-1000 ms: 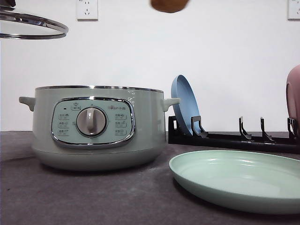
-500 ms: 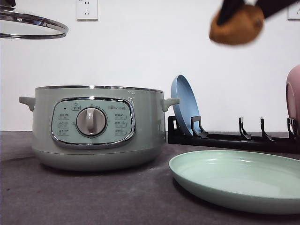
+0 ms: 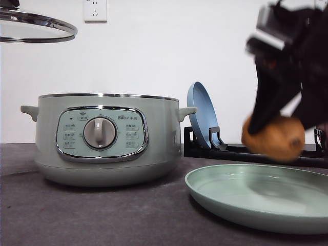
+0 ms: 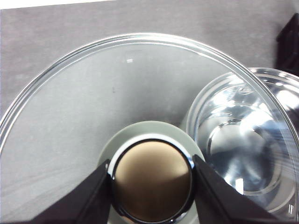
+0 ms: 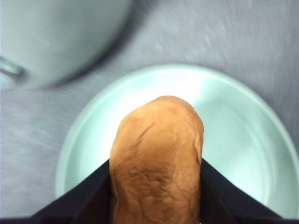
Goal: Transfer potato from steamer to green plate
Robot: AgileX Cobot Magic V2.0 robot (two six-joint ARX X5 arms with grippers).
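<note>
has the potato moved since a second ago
Yes. The potato has come down and to the right, from near the wall socket's height to just above the green plate.

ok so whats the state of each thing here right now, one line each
brown-orange potato: held in the air over the plate, not touching it
right gripper: shut on the potato
pale sage-green round plate: flat on the table, nothing on it
sage-green electric steamer pot: uncovered
glass lid with knob: lifted, held by its knob
left gripper: shut on the lid knob
blue plate: upright in the rack
</note>
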